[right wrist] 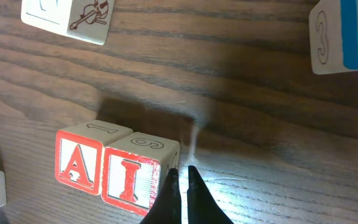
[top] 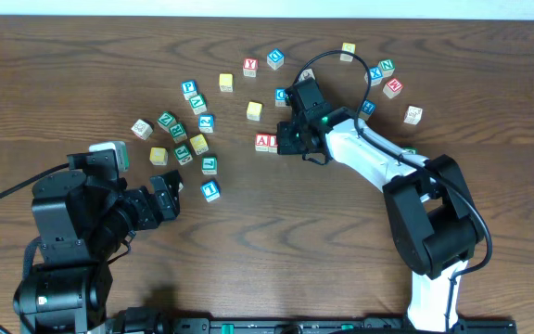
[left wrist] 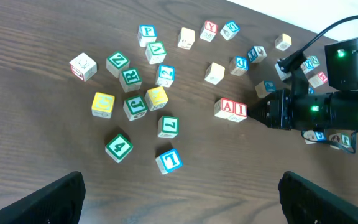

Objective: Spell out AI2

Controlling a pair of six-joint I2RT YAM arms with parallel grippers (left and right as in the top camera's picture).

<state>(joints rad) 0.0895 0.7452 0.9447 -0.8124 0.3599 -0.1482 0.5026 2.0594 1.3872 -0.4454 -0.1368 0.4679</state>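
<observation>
Overhead view has the A cube (top: pixel 261 142) and the I cube (top: pixel 272 143) sitting side by side near the middle of the table (top: pixel 341 241). They touch, and their red letters are upright to that camera and read "AI". The pair's long axis runs left to right across the frame. In the right wrist view the same row tilts a little, dropping toward the right, with the A on the left.

The right gripper (right wrist: pixel 182 186) has its jaws pinched together with nothing between them. Its tips are right at the I cube's right-hand edge, and I cannot tell whether they touch it.

The left gripper (left wrist: pixel 179 186) is spread wide and holds nothing. It hangs at the lower left of the overhead frame, well apart from the pair.

I cannot pick out the 2 cube for sure among the scattered cubes (top: pixel 185 139) left of the pair.

Bare wood lies below the row, down to the frame's lower edge. To the right of the I, the right arm (top: pixel 369 153) fills the space. A yellow cube (top: pixel 254 110) sits above the pair, apart from it.
</observation>
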